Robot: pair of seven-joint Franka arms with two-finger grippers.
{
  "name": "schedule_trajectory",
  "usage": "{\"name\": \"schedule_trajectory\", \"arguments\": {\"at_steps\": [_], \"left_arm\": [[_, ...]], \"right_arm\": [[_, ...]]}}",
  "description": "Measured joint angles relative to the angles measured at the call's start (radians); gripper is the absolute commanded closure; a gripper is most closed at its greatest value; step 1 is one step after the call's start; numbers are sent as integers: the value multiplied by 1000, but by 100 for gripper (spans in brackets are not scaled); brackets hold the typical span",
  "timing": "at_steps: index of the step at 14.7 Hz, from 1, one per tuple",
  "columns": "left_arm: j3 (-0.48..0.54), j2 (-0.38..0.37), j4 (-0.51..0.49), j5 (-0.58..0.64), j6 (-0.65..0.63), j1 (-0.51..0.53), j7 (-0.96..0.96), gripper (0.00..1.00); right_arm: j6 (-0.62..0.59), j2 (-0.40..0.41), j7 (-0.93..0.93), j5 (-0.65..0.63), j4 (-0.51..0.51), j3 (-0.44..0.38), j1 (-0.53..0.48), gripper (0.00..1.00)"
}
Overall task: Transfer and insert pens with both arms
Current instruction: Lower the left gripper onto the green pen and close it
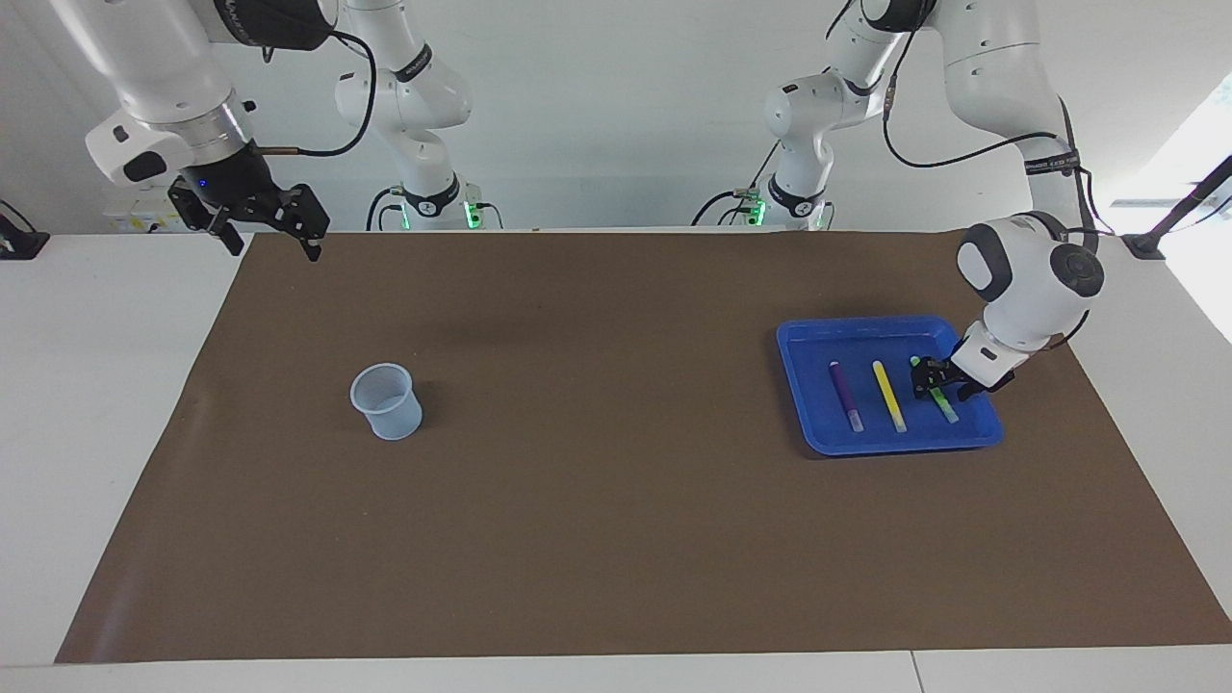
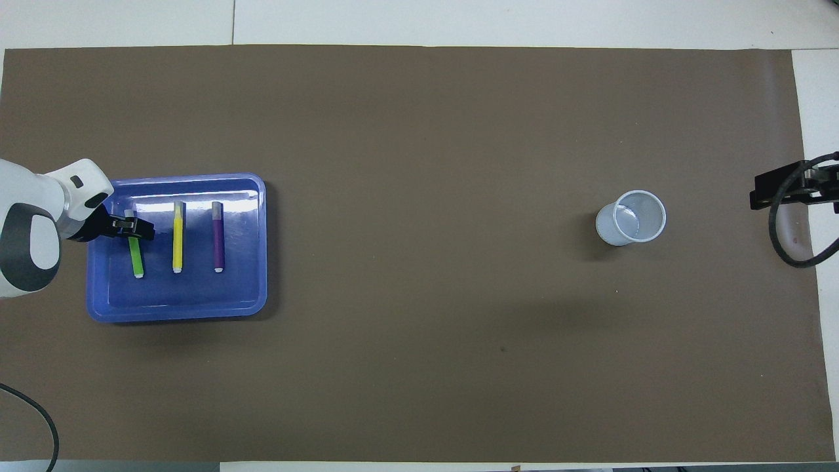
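Observation:
Three pens lie side by side in a blue tray (image 1: 795, 339) (image 2: 196, 309) toward the left arm's end of the table: purple (image 1: 845, 395) (image 2: 218, 239), yellow (image 1: 888, 396) (image 2: 177, 239) and green (image 1: 946, 406) (image 2: 137, 259). My left gripper (image 1: 932, 380) (image 2: 134, 228) is down in the tray, straddling the green pen a little short of the end farther from the robots. The green pen still lies flat on the tray floor. Over the middle of the table's edge at the right arm's end hangs my right gripper (image 1: 273, 252) (image 2: 780, 190), waiting, open and holding nothing.
A pale translucent cup (image 1: 386, 401) (image 2: 630, 217) stands upright on the brown mat (image 1: 616, 500) toward the right arm's end. The white bases of my two arms with green lights stand at the robots' edge of the table.

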Motion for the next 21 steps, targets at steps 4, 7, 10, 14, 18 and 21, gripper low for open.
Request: {"name": "schedule_trajectory", "arguments": {"at_steps": [4, 7, 10, 14, 18, 21], "left_arm": [[0, 0, -6, 0, 6, -1, 0, 51], [0, 0, -8, 0, 7, -1, 0, 84], [0, 0, -9, 1, 9, -1, 0, 100], [2, 0, -9, 1, 12, -1, 0, 100], [2, 0, -2, 1, 11, -1, -12, 100], [0, -6, 86, 1, -123, -8, -62, 100]], "right_arm": [[0, 0, 0, 0, 0, 0, 0, 0], [0, 0, 0, 0, 0, 0, 0, 0], [0, 0, 0, 0, 0, 0, 0, 0], [0, 0, 0, 0, 0, 0, 0, 0], [0, 0, 0, 0, 0, 0, 0, 0], [0, 0, 0, 0, 0, 0, 0, 0]]}}
